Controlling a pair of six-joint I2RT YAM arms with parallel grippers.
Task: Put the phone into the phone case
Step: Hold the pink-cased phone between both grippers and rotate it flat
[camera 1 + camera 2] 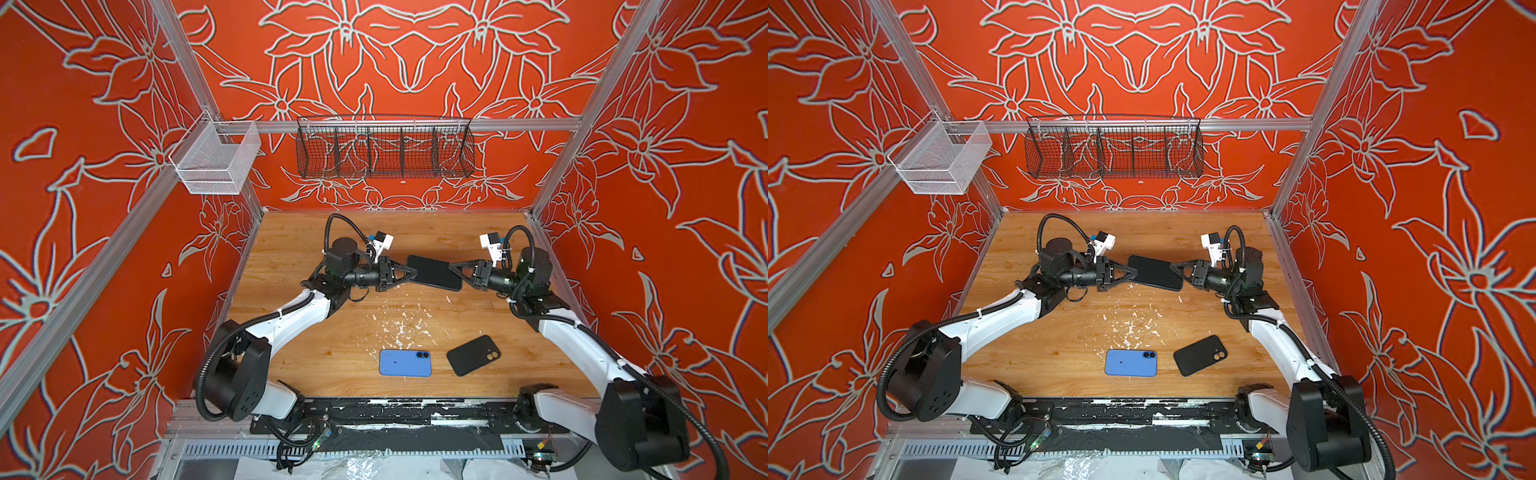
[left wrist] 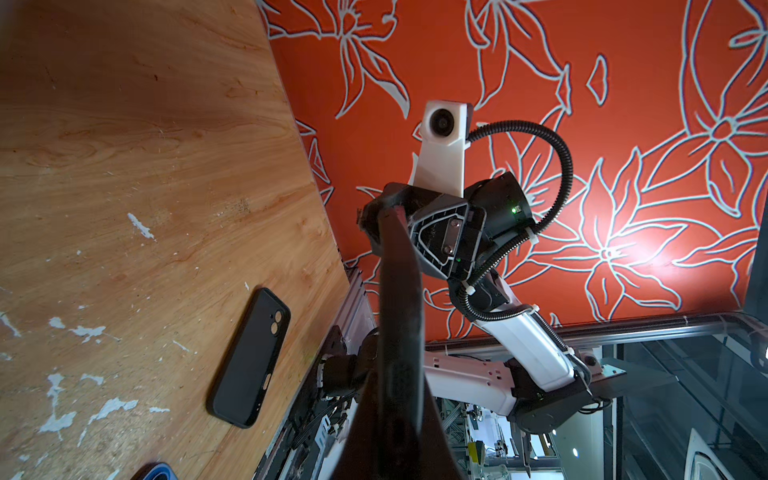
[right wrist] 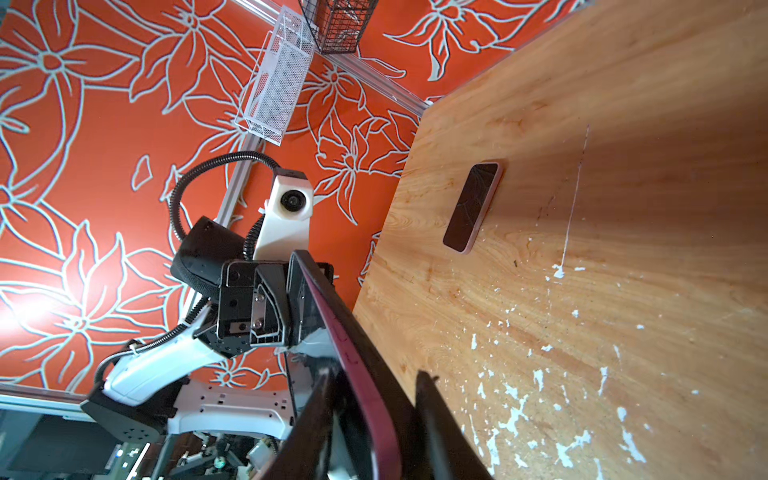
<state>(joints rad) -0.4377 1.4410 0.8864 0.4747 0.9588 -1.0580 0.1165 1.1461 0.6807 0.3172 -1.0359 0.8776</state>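
Above the flecked wooden table [image 1: 291, 340], amid red floral walls [image 1: 415, 62], left gripper [image 1: 414, 272] clamps the phone [image 1: 435, 273], right gripper [image 1: 454, 266] unclear.

Orange floral walls [image 1: 415, 62]; scuffed wooden tabletop [image 1: 311, 353]; black wire basket [image 1: 384, 151], white mesh basket [image 1: 216, 160] on aluminium rail [image 1: 519, 124].

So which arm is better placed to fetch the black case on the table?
Right, probably: the black rectangular phone case lies on that arm's side. The left tool is clamped on the raised dark flat slab; the right tool at its other end could release.
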